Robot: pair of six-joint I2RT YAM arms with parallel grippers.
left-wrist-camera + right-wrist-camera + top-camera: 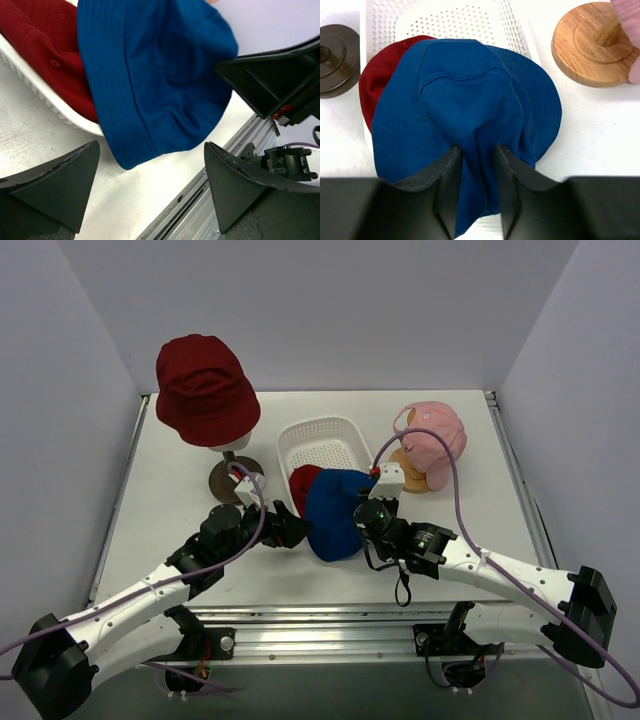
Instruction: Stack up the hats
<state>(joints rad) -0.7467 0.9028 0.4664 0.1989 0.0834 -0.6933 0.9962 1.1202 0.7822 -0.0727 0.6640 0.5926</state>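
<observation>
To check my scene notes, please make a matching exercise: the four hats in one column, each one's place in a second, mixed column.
1 dark red bucket hat
2 blue bucket hat
3 pink cap
4 red cap

A partly in the white basket
B on the stand with the light wooden base
C pinched in the right gripper
D on the stand with the dark base

Pairs: 1-D, 2-C, 3-B, 4-A

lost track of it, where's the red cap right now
In the top view the red cap lies mid-table at the near left corner of the white basket, mostly hidden under the blue bucket hat.
</observation>
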